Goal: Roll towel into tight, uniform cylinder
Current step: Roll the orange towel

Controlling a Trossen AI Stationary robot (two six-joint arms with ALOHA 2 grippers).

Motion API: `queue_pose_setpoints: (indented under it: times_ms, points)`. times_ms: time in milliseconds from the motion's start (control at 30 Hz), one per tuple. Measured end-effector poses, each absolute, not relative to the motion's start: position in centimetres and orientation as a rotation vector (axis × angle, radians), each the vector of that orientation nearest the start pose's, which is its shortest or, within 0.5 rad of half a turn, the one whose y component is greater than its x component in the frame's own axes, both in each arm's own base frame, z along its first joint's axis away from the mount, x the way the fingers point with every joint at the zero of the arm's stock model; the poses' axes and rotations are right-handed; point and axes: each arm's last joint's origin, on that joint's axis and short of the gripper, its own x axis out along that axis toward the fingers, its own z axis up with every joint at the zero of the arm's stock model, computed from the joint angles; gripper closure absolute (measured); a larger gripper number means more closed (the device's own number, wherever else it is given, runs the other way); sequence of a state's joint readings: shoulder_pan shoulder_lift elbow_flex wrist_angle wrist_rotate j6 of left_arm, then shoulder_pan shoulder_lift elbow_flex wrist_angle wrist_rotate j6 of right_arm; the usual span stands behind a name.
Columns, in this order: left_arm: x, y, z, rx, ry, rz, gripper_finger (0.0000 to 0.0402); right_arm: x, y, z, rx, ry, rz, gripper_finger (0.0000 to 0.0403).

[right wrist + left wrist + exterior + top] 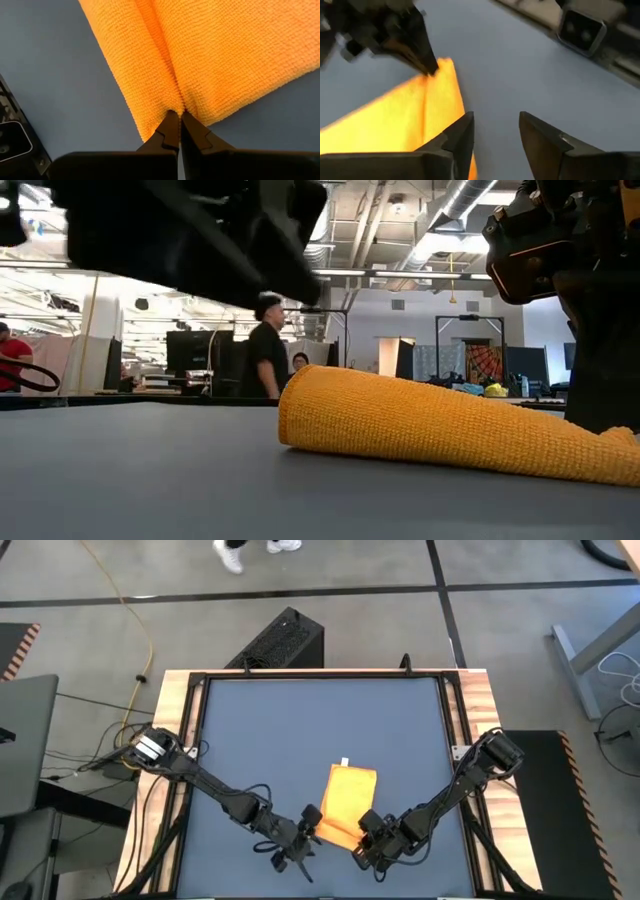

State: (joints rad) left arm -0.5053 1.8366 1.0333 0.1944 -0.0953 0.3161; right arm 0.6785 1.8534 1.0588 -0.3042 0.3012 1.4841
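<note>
The yellow towel (349,802) lies on the dark blue mat (300,730), near the table's near edge, its white tag (345,762) at the far end. Its near edge is turned over into a low roll (330,415). My right gripper (364,832) is shut on the towel at its near right corner. My left gripper (495,135) is open at the towel's near left corner (460,107). One of its fingers (462,132) stands right at the cloth's edge, and I cannot tell whether it touches. My right gripper pinches the towel between its two fingers at the crease (178,102) where the turned-over near strip meets the flat part, at the towel's right end. The fingers slant down from the near right. The towel lies on the mat, slack.
The table's wooden frame (180,700) runs around the mat. A small camera (580,27) sits at the near edge close to both grippers. People stand in the room beyond the table (268,345). Bare mat lies to the far side of the towel.
</note>
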Motion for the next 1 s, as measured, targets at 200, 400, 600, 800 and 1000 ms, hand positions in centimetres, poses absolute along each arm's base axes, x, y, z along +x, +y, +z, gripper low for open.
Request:
queue_pose_setpoints:
  times_ms: [200,400,600,800,1000]
  points:
    - [34.1,-18.3,15.6,0.544,0.518,-0.414,0.0242,27.9,21.5,14.0,0.832,0.953,-0.415,0.0383]
    - [35.2,-17.6,13.7,0.606,0.524,-0.337,0.0242,28.0,21.5,14.0,0.815,0.951,-0.4,0.0383]
    - [35.8,-17.2,14.2,0.565,0.473,-0.31,0.0242,28.2,21.3,14.0,0.82,0.947,-0.401,0.0383]
    - [36.0,-15.8,13.6,0.509,0.553,-0.289,0.0242,28.2,21.3,14.0,0.822,0.946,-0.4,0.0383]
    - [36.3,-15.0,13.5,0.439,0.577,-0.295,0.0242,28.2,21.3,14.0,0.825,0.943,-0.398,0.0383]
